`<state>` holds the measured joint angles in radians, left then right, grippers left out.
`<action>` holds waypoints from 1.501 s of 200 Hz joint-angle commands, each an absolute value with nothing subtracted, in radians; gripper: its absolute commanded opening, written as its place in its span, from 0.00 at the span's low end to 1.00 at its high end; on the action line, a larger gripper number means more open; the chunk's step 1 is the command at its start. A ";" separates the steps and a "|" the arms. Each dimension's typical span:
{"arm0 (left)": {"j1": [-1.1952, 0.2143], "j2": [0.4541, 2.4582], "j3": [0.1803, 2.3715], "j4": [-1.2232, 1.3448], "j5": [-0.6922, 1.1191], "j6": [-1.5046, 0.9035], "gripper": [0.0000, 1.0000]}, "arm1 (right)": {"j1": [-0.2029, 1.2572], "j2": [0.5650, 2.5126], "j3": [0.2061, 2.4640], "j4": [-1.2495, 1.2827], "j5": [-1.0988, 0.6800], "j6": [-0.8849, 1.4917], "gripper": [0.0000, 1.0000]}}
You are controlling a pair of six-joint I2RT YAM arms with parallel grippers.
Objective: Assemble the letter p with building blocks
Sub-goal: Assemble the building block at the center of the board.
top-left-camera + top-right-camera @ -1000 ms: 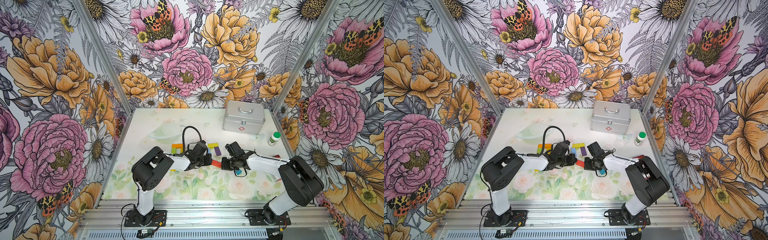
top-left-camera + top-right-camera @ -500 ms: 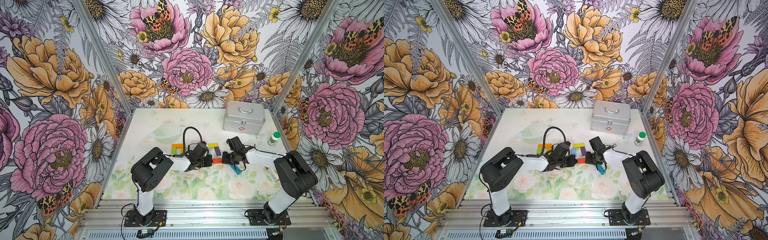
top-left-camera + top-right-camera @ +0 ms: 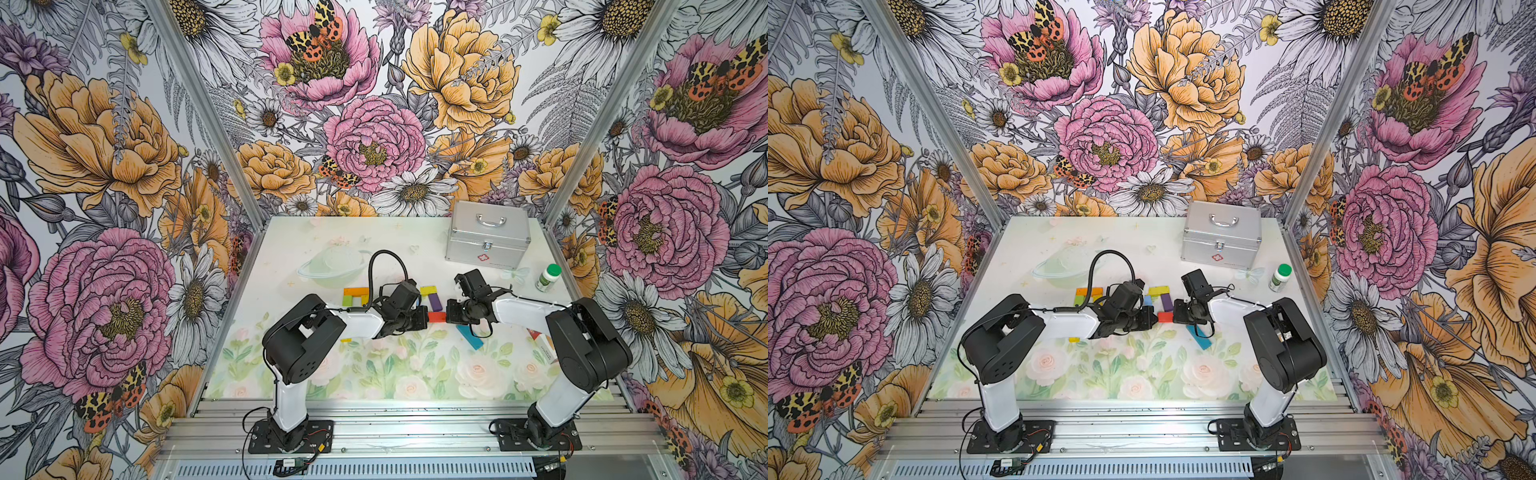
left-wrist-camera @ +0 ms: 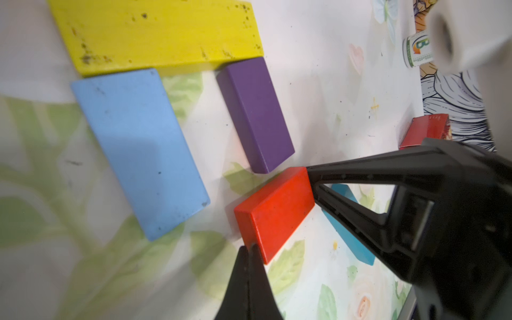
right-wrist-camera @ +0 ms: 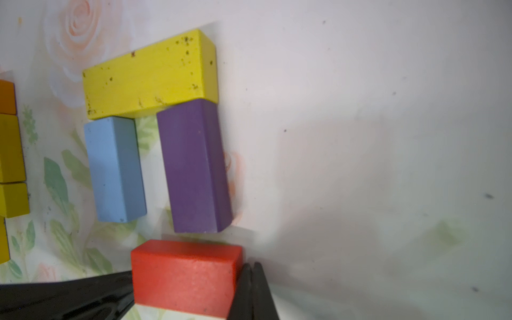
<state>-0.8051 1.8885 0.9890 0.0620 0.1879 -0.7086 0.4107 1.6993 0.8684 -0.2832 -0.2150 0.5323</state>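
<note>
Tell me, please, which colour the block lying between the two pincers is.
The block is red; it shows best in the left wrist view.

cross (image 3: 483,257) on case (image 3: 490,232), maybe b on bottle (image 4: 417,50)

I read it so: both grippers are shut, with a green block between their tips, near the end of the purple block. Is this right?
Not fully. The block is red, not green. The right wrist view shows the red block between the tips of the shut left gripper and right gripper, near the end of the purple block.
</note>
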 commanded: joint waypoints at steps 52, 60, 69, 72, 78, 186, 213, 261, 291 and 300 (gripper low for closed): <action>-0.821 1.915 1.032 0.053 0.194 -0.718 0.00 | 0.401 1.760 0.875 -0.329 -0.199 0.509 0.02; -0.820 1.914 1.032 0.051 0.194 -0.718 0.00 | 0.402 1.764 0.877 -0.329 -0.200 0.509 0.02; -0.821 1.915 1.031 0.049 0.193 -0.718 0.00 | 0.401 1.766 0.880 -0.330 -0.204 0.508 0.02; -0.821 1.916 1.032 0.050 0.193 -0.717 0.00 | 0.401 1.767 0.882 -0.330 -0.204 0.508 0.02; -0.820 1.916 1.031 0.049 0.195 -0.717 0.00 | 0.400 1.768 0.883 -0.328 -0.206 0.508 0.02; -0.807 1.789 0.944 0.049 0.103 -0.719 0.00 | 0.401 1.760 0.843 -0.329 -0.210 0.517 0.01; -0.814 1.806 0.943 0.049 0.120 -0.721 0.00 | 0.402 1.752 0.835 -0.329 -0.216 0.521 0.00; -0.825 1.850 0.961 0.049 0.132 -0.716 0.00 | 0.414 1.749 0.828 -0.327 -0.213 0.529 0.00; -0.825 1.860 0.962 0.049 0.131 -0.719 0.00 | 0.416 1.745 0.821 -0.328 -0.209 0.531 0.00; -0.825 1.866 0.963 0.049 0.131 -0.721 0.00 | 0.417 1.744 0.819 -0.328 -0.209 0.531 0.00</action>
